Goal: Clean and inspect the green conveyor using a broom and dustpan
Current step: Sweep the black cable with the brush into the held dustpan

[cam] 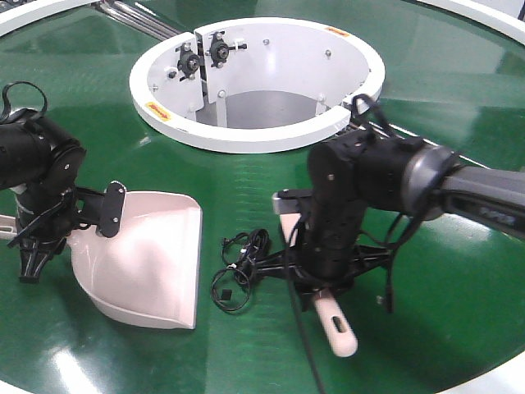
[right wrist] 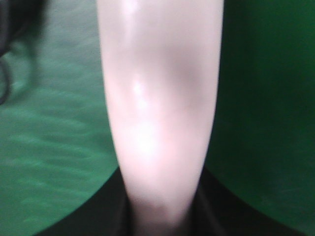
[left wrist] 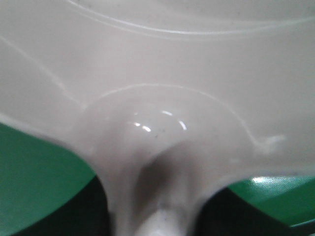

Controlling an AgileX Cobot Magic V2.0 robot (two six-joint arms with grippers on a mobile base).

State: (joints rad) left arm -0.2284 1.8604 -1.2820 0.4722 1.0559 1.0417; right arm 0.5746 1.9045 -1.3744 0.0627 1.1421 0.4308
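The green conveyor (cam: 246,176) fills the front view as a glossy dark-green belt. The pale pink dustpan (cam: 148,258) lies on it at the left, mouth facing right. My left gripper (cam: 61,230) is shut on its handle; in the left wrist view the dustpan's back wall (left wrist: 157,73) fills the frame, with the gripper (left wrist: 155,219) round the handle root. My right gripper (cam: 321,279) is shut on the broom (cam: 336,322), whose handle end sticks out toward the front. The wrist view shows the broom handle (right wrist: 160,98) running up from that gripper (right wrist: 162,211). The bristles are hidden.
A tangle of thin black cable (cam: 242,264) lies on the belt between dustpan and broom. The large white ring opening (cam: 254,131) with metal fittings inside stands at the back centre. A white rim (cam: 484,377) edges the belt at the front right.
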